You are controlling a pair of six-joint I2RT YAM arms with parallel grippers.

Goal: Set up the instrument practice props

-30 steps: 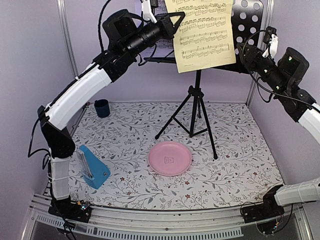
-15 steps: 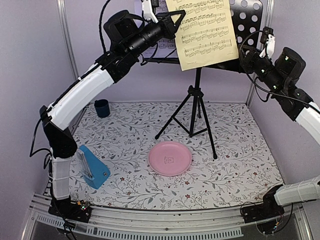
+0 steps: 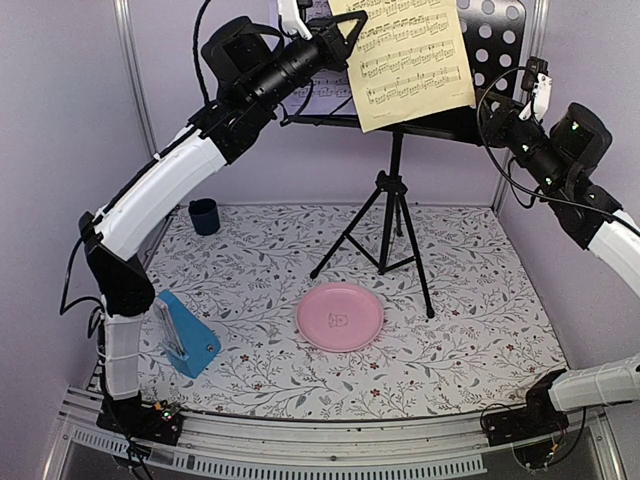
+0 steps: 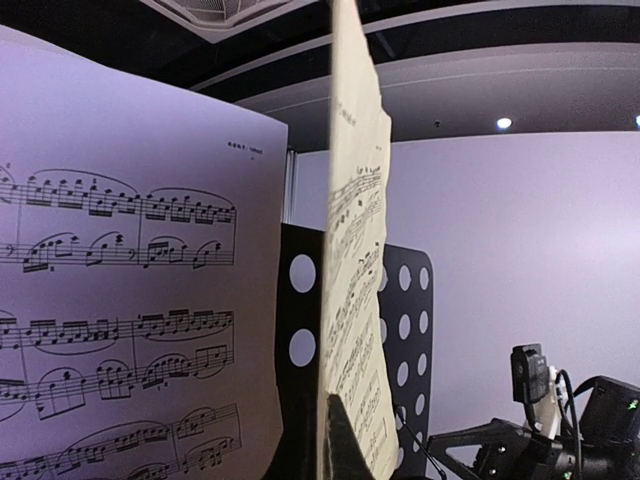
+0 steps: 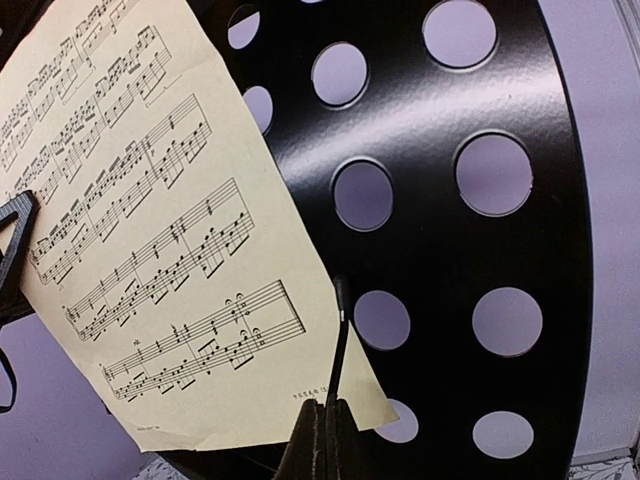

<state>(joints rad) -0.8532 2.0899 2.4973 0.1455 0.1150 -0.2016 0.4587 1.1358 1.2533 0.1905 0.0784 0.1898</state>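
Though we read only printed staves, the yellow sheet (image 3: 415, 60) stands tall, top leaning left, before the music stand (image 3: 497, 30) above the worktop's (image 3: 480, 300) far edge, pinched by the left gripper (image 3: 350, 38); right gripper (image 5: 322, 432) clenched.

Black perforated tripod music stand (image 3: 392, 190) upright at rear, yellow sheet (image 3: 410, 60) tilted across its desk, lilac sheet (image 4: 130, 300) beside it, blue wedge metronome (image 3: 188, 335) front-left

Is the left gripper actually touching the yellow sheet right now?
Touching. The left wrist view shows the yellow sheet, seen edge-on, running straight down into the shut left gripper, which pinches its left edge.
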